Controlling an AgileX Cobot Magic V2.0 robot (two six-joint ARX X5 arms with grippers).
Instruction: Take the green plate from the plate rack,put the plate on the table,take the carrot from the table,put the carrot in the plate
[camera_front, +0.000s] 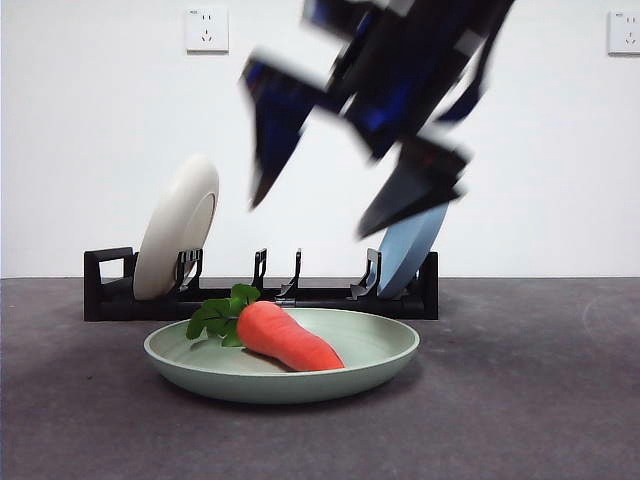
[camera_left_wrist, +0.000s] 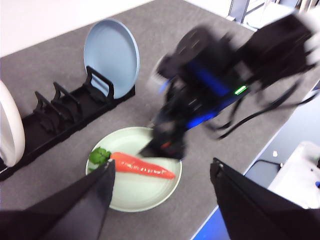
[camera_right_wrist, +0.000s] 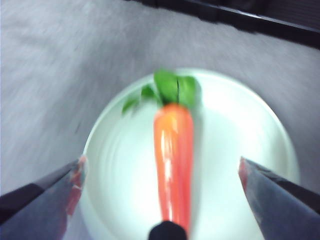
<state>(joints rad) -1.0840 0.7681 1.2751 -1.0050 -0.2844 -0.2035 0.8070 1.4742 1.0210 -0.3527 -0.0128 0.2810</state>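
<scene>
At the far left of the front view, the plate rack runs along the back of the table, its loop handle at that end, with a cream-white plate leaning in the first slot beside it. The middle slots stand empty. In front of the rack, apart from it, the green plate lies flat on the table, and the carrot rests inside it, its leafy tuft toward the left and its tapered tip pointing to the right and slightly toward the camera. Above and to the right, the right gripper hangs blurred in the air, well clear of the carrot; its jaws are spread wide and hold nothing (its wrist camera looks straight down on the carrot between them). Behind it, a blue plate leans in the slot at the rack's right end.

The left gripper sits high and off to the side, jaws likewise parted and empty, looking down on plate, carrot and the other arm.

Judging by how things lie, both steps look done: plate on the table, carrot in the plate. What remains is probably only for the right arm to clear away upward without clipping the blue plate or the rack's prongs.
</scene>
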